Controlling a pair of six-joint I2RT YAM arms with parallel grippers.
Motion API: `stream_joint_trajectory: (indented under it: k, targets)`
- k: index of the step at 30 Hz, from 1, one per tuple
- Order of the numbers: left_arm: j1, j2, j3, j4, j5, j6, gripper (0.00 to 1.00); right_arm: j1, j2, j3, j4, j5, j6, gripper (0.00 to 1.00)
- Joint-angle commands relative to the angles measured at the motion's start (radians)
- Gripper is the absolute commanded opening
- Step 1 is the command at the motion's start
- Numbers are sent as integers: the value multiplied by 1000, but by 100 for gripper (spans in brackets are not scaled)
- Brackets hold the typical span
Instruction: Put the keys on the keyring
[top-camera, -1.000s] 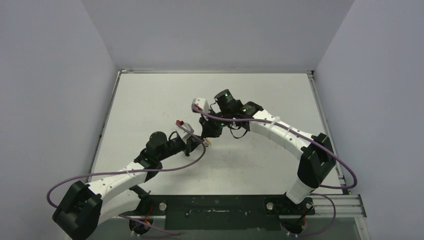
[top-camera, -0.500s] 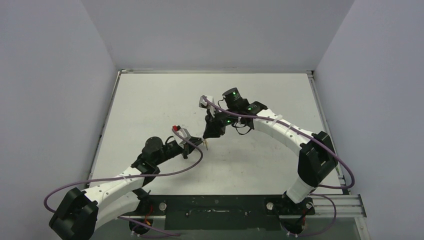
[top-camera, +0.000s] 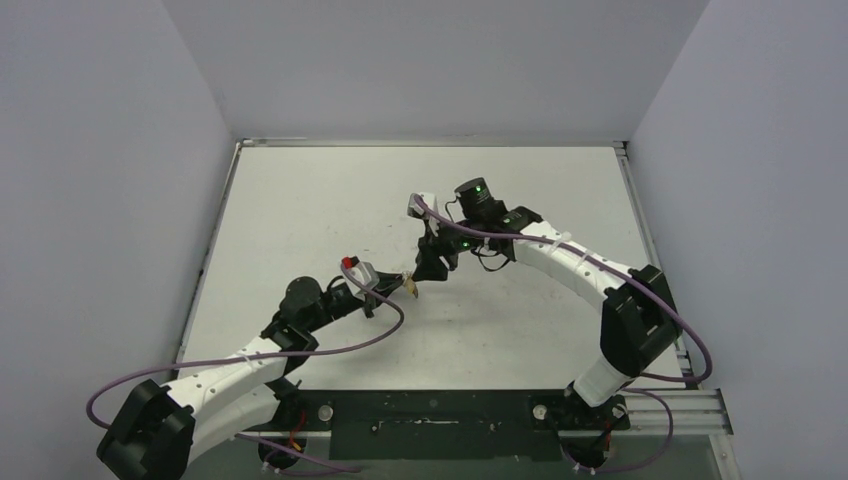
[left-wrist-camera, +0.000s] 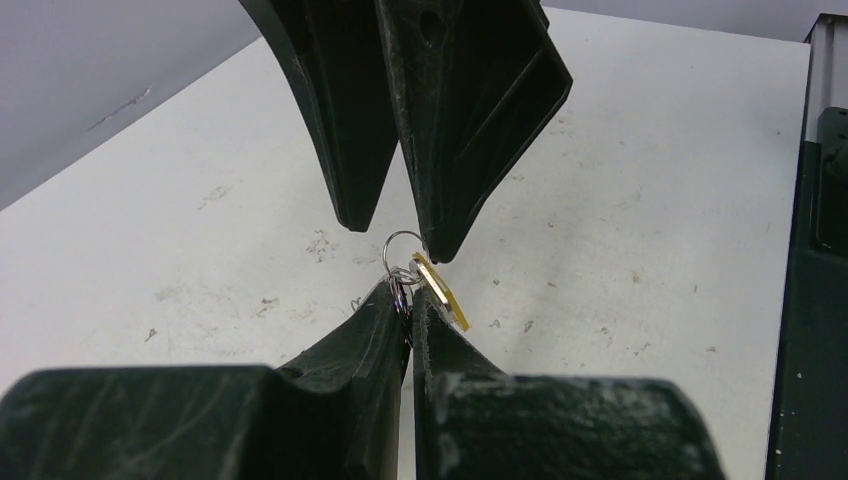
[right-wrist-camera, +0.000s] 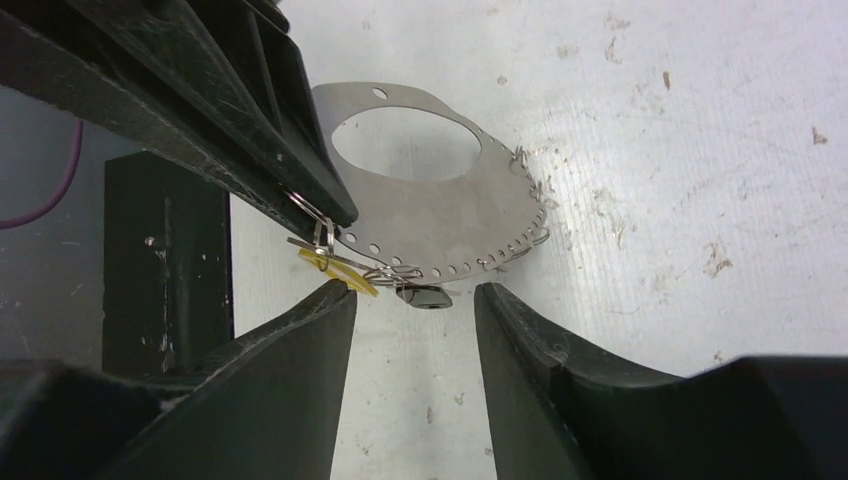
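The left fingers (left-wrist-camera: 408, 300) are pinched tight on the keyring (right-wrist-camera: 450, 200), which from here is a flat silvery plate with a big oval hole and small rings (right-wrist-camera: 530, 215) hooked along its rim. It is held up in the air over the middle of the bench (right-wrist-camera: 700, 150); its far edge does not rest there. The right fingers (top-camera: 430, 272) stand partly open just opposite, with nothing gripped between them.

The yellow-headed key (right-wrist-camera: 335, 268) dangles at the plate's near edge, right against one right fingertip, and the black-headed key (right-wrist-camera: 425, 296) hangs just beside it, in the gap between those fingers. Both seem to hang from rings on the rim (how securely threaded, I can't make out).

The trouble I'd watch for is a snag. That fingertip is so close to the yellow-headed key that any sideways move could catch it and tug its ring, perhaps twisting the plate in the left fingers' narrow edge grip. If the plate slips or pivots, a half-seated ring could work loose and drop its key.
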Motion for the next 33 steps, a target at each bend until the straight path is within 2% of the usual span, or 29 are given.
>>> stream_joint_trajectory:
  k: [1, 10, 16, 18, 22, 27, 33]
  targets:
    - [4, -25, 4, 82, 24, 22, 0, -5, -75, -11, 139, -90, 37, 50]
    - [3, -34, -1, 75, 30, 31, 0, -12, -54, -11, 302, -95, 244, 50]
    - [3, -36, -4, 77, 28, 35, 0, -13, -8, 36, 201, -85, 209, 40]
    - [3, -36, -6, 75, 27, 35, 0, -13, -7, 43, 177, -91, 196, 40]
    - [5, -36, -7, 76, 27, 34, 0, -12, -9, 44, 157, -104, 186, 43]
    - [5, -36, -7, 74, 27, 34, 0, -11, -30, 29, 162, -105, 185, 54]
    - [5, -36, -9, 71, 25, 35, 0, -3, -50, 20, 170, -97, 196, 56]
